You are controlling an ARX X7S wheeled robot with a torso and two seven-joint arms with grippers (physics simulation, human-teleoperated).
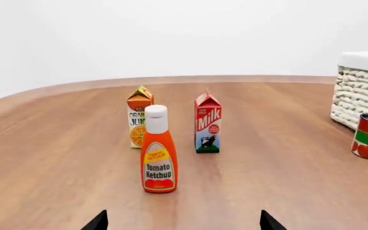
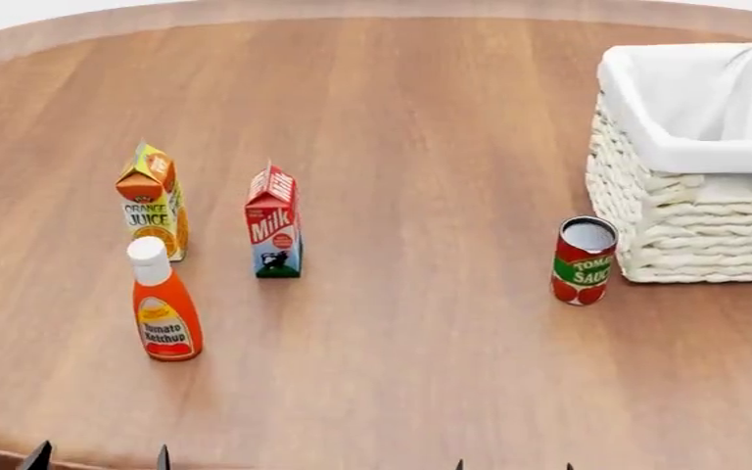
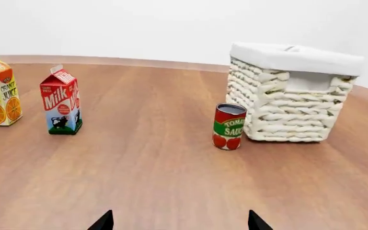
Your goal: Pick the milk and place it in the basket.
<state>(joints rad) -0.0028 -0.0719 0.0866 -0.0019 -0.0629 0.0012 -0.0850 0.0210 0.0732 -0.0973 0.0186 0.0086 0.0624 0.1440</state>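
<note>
Left gripper (image 1: 182, 225) and right gripper (image 3: 180, 224): only the fingertips (image 1: 98, 222) show, as plain black, pointed, wedge-shaped tips, without visible markings, cables or screws.

The round wooden bench (image 2: 429, 147) carries five things, all upright and apart from one another. Straight ahead of the left pincer (image 1: 182, 223) stands the tomato ketchup bottle (image 2: 164, 302); beyond it the orange juice carton (image 2: 154, 201) and, beside that, the milk (image 2: 274, 222). Ahead of the right pincer (image 3: 178, 221), slightly toward its outer side, stands the tomato sauce can (image 2: 583, 260), with the basket (image 2: 684, 225) just behind it. The milk stands well apart from the basket, bare wood between them.
</note>
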